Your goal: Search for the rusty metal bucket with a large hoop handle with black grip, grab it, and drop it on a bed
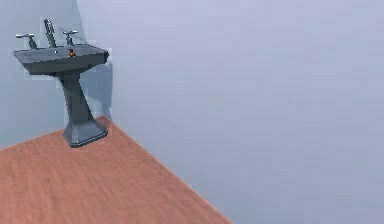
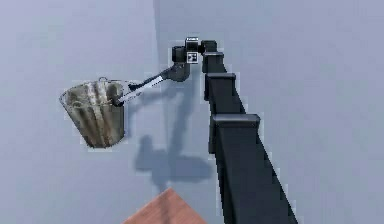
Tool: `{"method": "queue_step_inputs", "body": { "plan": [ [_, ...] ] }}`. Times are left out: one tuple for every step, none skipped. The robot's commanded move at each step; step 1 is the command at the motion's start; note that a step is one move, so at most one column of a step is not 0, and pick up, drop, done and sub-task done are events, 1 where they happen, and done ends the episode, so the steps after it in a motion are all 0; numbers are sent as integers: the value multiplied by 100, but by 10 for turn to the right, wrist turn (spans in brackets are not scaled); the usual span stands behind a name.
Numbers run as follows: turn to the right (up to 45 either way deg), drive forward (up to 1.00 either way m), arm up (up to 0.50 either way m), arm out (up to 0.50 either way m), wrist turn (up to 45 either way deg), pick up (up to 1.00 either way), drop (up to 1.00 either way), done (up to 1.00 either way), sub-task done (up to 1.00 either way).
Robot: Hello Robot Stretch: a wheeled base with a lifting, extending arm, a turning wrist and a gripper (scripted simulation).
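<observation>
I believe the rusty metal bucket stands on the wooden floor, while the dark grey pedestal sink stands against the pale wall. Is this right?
Not quite. In the arm side view the rusty metal bucket hangs at the far end of the gripper, clear of the wooden floor. The dark grey pedestal sink does stand against the pale wall.

**Plank floor with 1 pedestal sink**

The reddish-brown plank floor carries 1 thing in the forward view: a dark grey pedestal sink. Its flared foot stands at the floor's far corner, where 2 pale walls meet. In the arm side view, a small wedge of floor meets the bottom edge.
</observation>
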Motion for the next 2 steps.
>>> {"method": "queue_step_inputs", "body": {
  "plan": [
    [0,0,0,0,-450,0,0,0,0],
    [0,0,0,0,-90,0,0,0,0]
  ]
}}
